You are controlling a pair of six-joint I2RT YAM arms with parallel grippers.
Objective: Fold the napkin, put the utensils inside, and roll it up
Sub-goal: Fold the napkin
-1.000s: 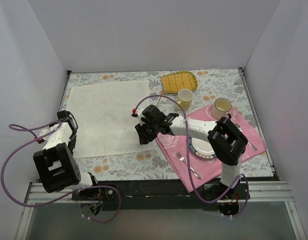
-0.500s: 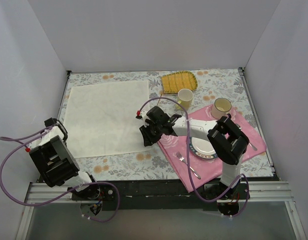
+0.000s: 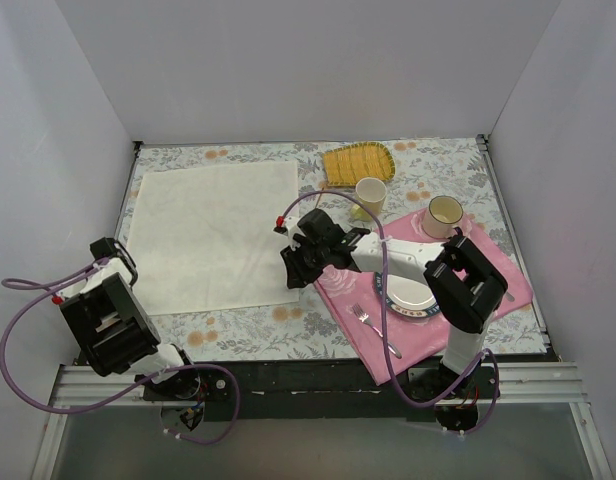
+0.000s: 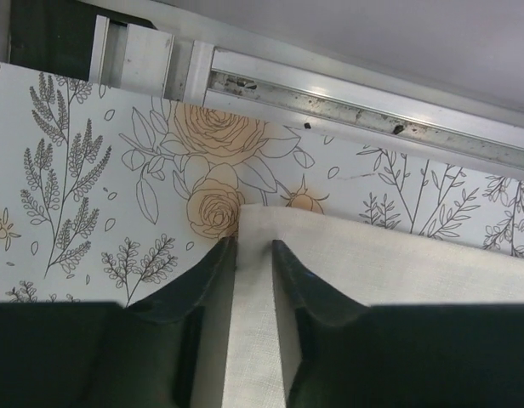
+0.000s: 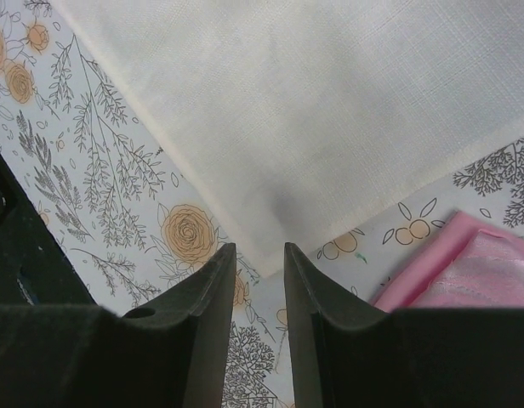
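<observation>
Left gripper (image 4: pixel 253 246) sits low over the near left corner of the napkin (image 3: pixel 213 235), its jaws drawn narrow but still apart. A strip of the cloth's edge lies flat between the fingers (image 4: pixel 213 270). The left arm is folded tight just off that corner, with its elbow block nearer the base than the wrist.

The right gripper (image 5: pixel 260 251) hovers over the napkin's near right corner, jaws also narrow and parted. The corner tip points into the gap, and the floral tablecloth (image 5: pixel 100 187) shows between the fingertips. The right arm's forearm stretches from its raised elbow across the pink placemat (image 3: pixel 493 275) to the right of the napkin.

The napkin itself lies spread flat and unfolded.
</observation>
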